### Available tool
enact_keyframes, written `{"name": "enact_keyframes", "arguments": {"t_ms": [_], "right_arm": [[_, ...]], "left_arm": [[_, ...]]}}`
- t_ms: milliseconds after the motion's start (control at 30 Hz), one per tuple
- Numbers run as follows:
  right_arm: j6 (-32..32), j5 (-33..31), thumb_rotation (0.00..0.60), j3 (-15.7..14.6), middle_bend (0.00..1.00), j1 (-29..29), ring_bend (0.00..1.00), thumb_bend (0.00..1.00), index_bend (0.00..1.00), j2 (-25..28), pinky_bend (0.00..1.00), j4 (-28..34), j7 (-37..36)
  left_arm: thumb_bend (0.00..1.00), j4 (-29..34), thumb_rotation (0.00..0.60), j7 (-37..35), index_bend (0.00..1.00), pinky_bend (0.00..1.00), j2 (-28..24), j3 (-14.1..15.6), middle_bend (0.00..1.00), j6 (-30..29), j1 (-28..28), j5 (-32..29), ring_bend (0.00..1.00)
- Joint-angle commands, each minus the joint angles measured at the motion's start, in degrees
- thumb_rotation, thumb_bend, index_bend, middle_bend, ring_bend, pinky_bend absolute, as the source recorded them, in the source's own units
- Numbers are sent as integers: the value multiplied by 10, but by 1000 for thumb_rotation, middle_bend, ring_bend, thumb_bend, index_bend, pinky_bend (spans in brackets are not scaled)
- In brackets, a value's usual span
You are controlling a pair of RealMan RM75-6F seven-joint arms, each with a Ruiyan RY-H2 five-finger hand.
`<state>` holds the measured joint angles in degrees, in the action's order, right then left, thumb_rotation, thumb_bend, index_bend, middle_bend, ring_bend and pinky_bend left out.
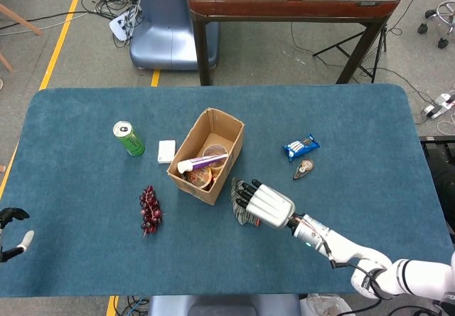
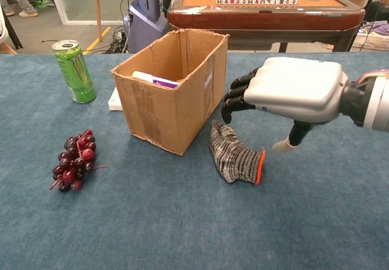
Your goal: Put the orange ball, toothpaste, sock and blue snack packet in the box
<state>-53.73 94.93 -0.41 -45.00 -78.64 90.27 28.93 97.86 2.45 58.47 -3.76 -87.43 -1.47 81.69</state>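
Right hand (image 2: 285, 90) hovering over grey striped sock (image 2: 234, 154), fingers spread, grasping nothing.
Blue snack packet (image 1: 301, 146) showing in head view only; left hand (image 1: 13, 223) half open, holding nothing.

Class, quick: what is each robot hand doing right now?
Left robot hand: at the table's edge, half open, holding nothing.
Right robot hand: open, holding nothing, above the sock.

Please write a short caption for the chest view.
Right hand hovers open above the sock beside the cardboard box.
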Motion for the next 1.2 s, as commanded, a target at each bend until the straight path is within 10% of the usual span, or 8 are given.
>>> {"name": "enact_keyframes", "arguments": {"t_ms": [33, 1200], "right_arm": [[17, -4, 600, 0, 263, -8, 190, 0, 287, -12, 344, -12, 19], [95, -2, 600, 1, 223, -70, 143, 0, 241, -83, 344, -126, -48]], "left_arm": [[262, -3, 600, 7, 446, 607, 1, 0, 460, 2, 0, -3, 416], [262, 41, 600, 63, 522, 607, -35, -1, 460, 34, -1, -69, 415]]}}
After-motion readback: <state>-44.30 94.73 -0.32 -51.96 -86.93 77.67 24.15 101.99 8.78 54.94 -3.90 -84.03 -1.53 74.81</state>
